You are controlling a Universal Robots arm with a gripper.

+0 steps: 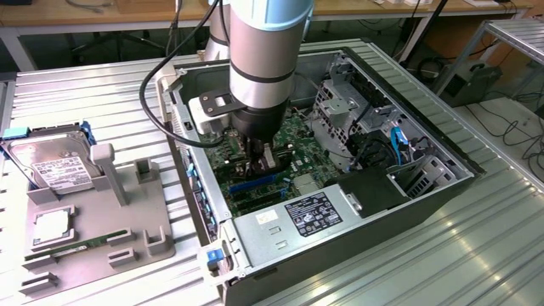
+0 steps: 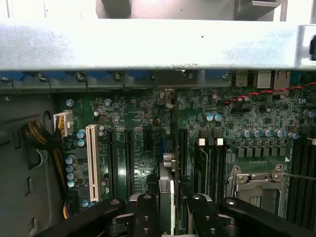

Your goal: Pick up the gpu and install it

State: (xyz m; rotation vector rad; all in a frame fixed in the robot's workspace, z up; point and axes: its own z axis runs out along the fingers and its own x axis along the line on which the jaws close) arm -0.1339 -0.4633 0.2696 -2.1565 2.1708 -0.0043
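The arm reaches down into the open computer case (image 1: 425, 191) that lies on the table (image 1: 102, 95). In the wrist view the gripper (image 2: 167, 210) has its jaws clamped on the gpu (image 2: 167, 190), which is seen edge-on, upright between them, just above the motherboard (image 2: 143, 148) and in line with the long slots. I judge the installing step is in hand: the card is carried, not yet seated. The next move calls for exact alignment with one slot and a straight, firm push down.
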